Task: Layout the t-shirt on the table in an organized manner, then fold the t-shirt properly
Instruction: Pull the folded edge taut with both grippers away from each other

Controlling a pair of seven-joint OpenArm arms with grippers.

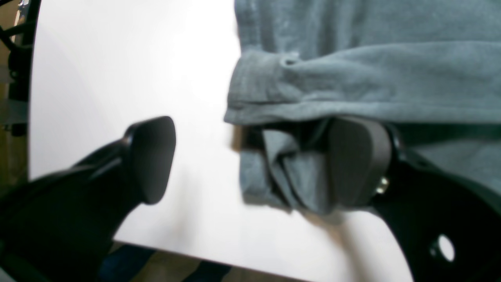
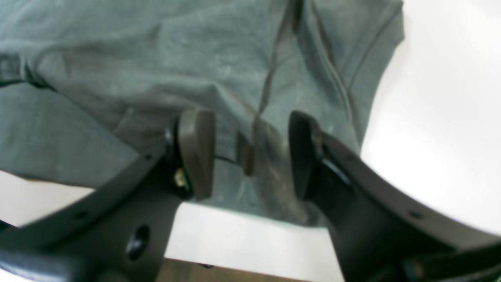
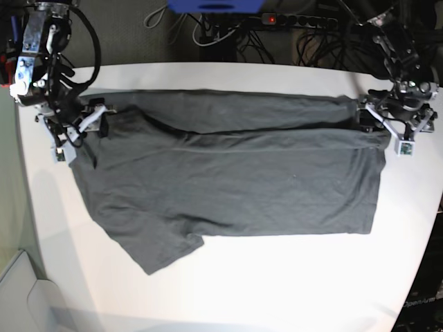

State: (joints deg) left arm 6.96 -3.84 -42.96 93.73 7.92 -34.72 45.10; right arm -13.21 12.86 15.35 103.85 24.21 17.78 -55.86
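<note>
The dark grey t-shirt [image 3: 228,180] lies spread across the white table [image 3: 277,283], its far long edge folded over toward the middle. A sleeve sticks out at the near left. My left gripper [image 3: 367,114] is at the shirt's right end. In the left wrist view it [image 1: 254,160] stands wide open, one finger [image 1: 358,160] against the folded cloth edge [image 1: 372,78], the other over bare table [image 1: 117,70]. My right gripper [image 3: 93,124] is at the shirt's left end. Its jaws [image 2: 250,156] stand apart over the wrinkled cloth [image 2: 117,70], and nothing is pinched between them.
Cables and a power strip [image 3: 291,21] lie beyond the table's far edge, next to a blue object [image 3: 214,5]. The table's rounded edge runs close behind each arm. White table [image 2: 438,117] shows beside the shirt in the right wrist view.
</note>
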